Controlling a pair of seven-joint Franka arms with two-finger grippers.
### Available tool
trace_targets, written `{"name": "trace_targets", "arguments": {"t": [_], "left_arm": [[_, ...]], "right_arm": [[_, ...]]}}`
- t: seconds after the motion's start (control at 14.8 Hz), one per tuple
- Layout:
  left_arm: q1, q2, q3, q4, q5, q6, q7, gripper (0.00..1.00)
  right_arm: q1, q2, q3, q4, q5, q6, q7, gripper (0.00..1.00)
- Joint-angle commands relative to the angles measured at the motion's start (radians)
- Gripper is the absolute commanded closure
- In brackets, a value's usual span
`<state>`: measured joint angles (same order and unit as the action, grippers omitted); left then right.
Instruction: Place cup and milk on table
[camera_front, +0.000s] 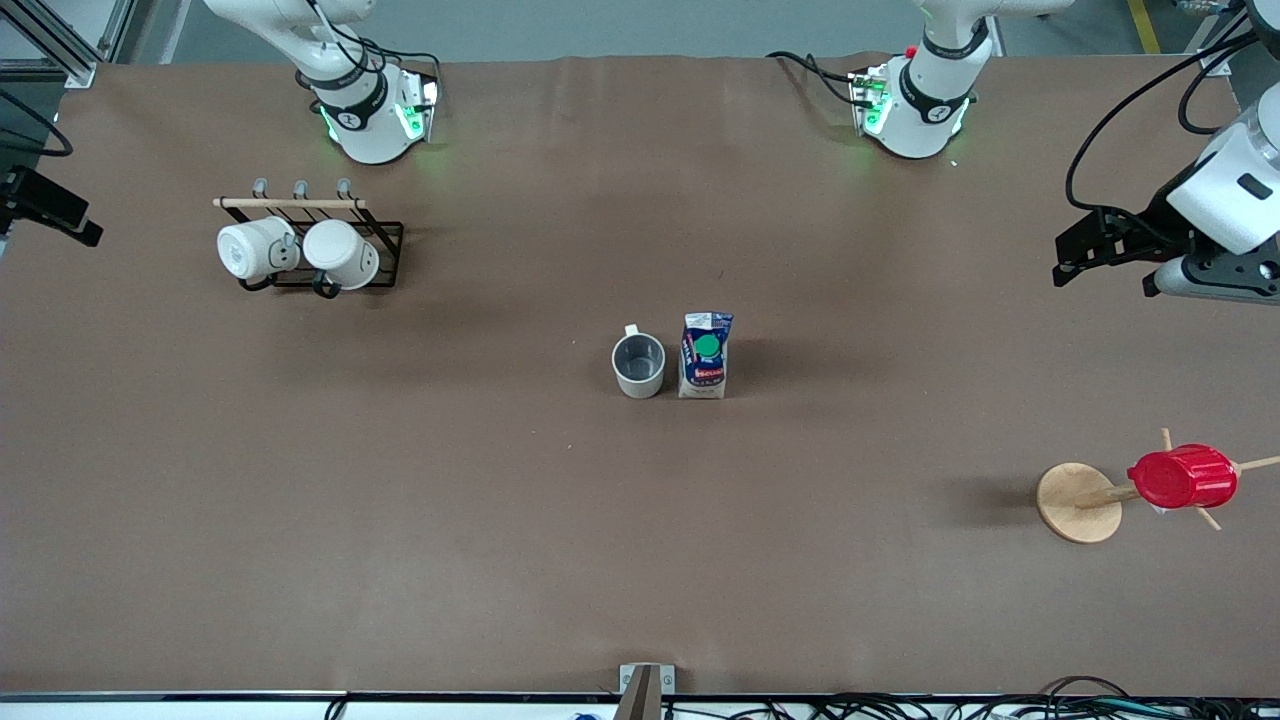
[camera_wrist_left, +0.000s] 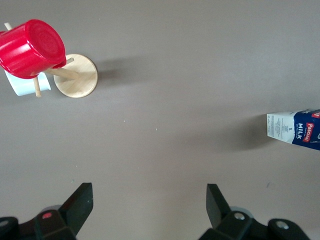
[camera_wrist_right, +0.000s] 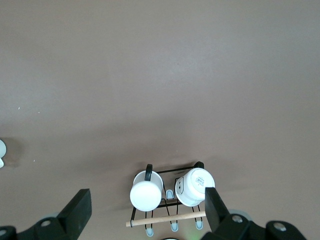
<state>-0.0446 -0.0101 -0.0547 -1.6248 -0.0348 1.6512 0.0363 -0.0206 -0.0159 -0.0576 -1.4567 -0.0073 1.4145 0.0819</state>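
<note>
In the front view the cup (camera_front: 638, 365) and milk (camera_front: 705, 356) stand side by side at mid-worktop (camera_front: 640, 540) amid wide bare surface; the left wrist view shows the left hand (camera_wrist_left: 149, 206) spread wide and empty, the milk at three o'clock; the right wrist view shows the right hand (camera_wrist_right: 148, 210) spread, empty, over the mug rack (camera_wrist_right: 167, 200).

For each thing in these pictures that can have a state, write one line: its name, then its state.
cup: upright on the table, empty
milk: upright beside the cup, cap on
white mugs: hanging on the rack
red cup: hung on the wooden stand
left gripper: open, empty
right gripper: open, empty
</note>
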Motion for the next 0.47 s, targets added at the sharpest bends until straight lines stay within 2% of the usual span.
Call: {"name": "trace_targets", "arguments": {"t": [0.0, 0.41], "left_arm": [[-0.009, -0.008, 0.001, -0.006, 0.024, -0.008, -0.030, 0.00], [-0.006, -0.010, -0.017, -0.004, 0.032, -0.007, -0.045, 0.00]], "right_arm": [[-0.018, 0.010, 0.009, 0.021, 0.012, -0.015, -0.013, 0.00], [-0.018, 0.010, 0.009, 0.021, 0.012, -0.014, -0.010, 0.00]]}}
